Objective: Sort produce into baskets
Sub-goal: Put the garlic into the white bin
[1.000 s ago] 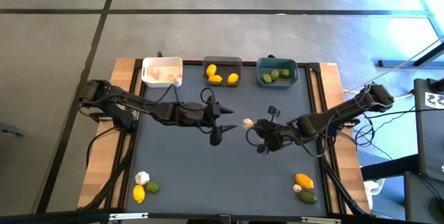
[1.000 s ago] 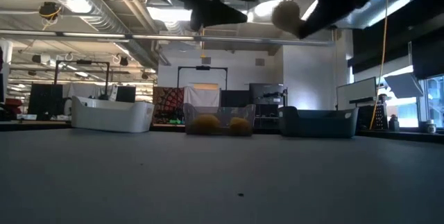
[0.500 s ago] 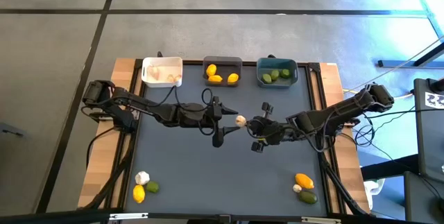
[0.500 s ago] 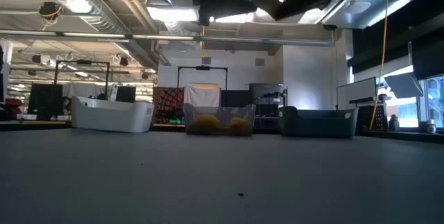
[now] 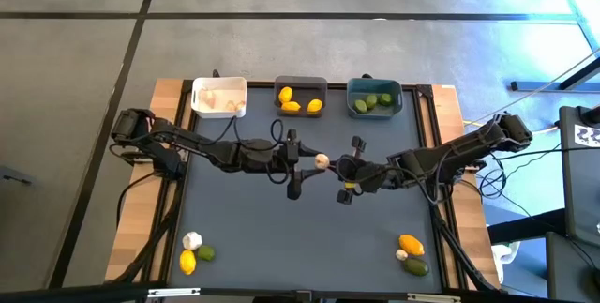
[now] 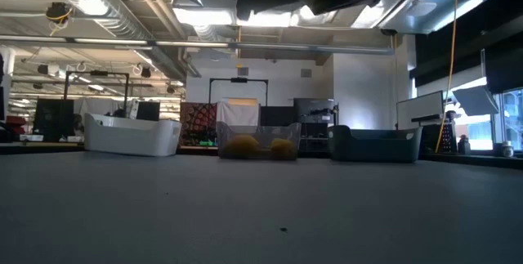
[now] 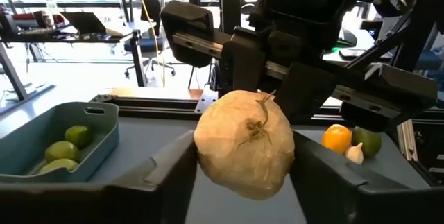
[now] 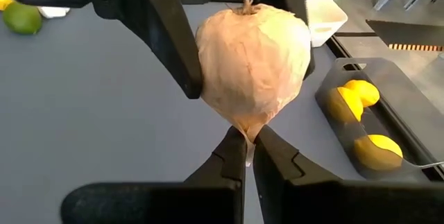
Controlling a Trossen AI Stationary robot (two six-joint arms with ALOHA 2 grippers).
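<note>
Right wrist view has the right gripper (image 8: 246,156) pinched almost shut on the thin stem tip under the onion bulb (image 8: 252,63), while the left arm's two fingers (image 8: 168,37) stand on either side of the bulb, touching or nearly touching it. From the left wrist view the same bulb (image 7: 244,143) sits between the left gripper's (image 7: 243,175) own fingers, which are spread to about its width; whether they press it yet I cannot tell. Seen from above, the bulb (image 5: 322,161) hangs in the air over the middle of the worktop, between the two arms.

The risk, as I judge it, is in the handover. The right hold is only on a narrow stem, so the bulb could swing or slip out if the right fingers let go before the left ones clamp. A skewed squeeze on the round skin could squirt it loose, dropping it on the worktop far from the white basket (image 5: 218,98) at the back left edge.
</note>
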